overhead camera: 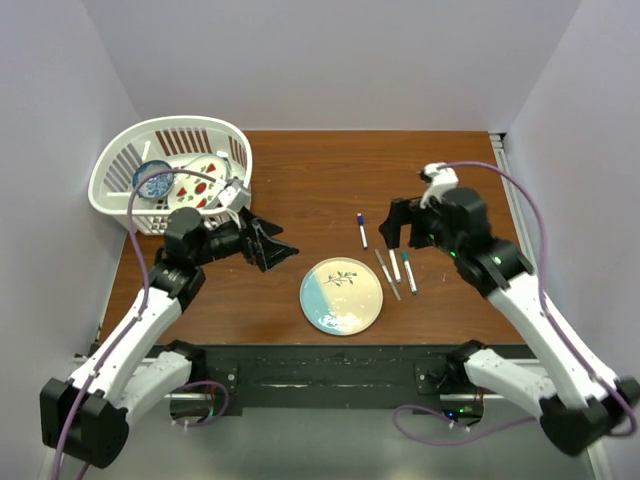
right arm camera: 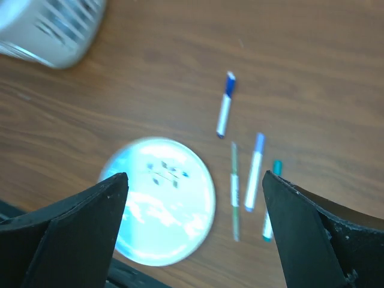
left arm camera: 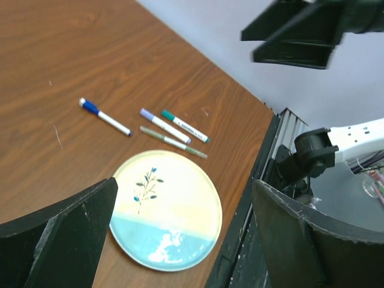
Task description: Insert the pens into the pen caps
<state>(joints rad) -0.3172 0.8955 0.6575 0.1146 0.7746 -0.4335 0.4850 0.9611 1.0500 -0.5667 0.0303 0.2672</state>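
Top external — basket with dishes

Low centre of frame: blue-and-cream plate on brown table. Just right of it, three pens side by side; higher up and apart, a blue-capped pen. Upper left: white basket holding dishes. Left gripper and right gripper both spread wide, empty.

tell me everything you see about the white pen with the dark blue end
The slim white plastic-looking pen has a thicker dark blue cap on its far end. It lies flat on the brown wooden table, just beyond the round plate, apart from the other three pens, touching only the table.
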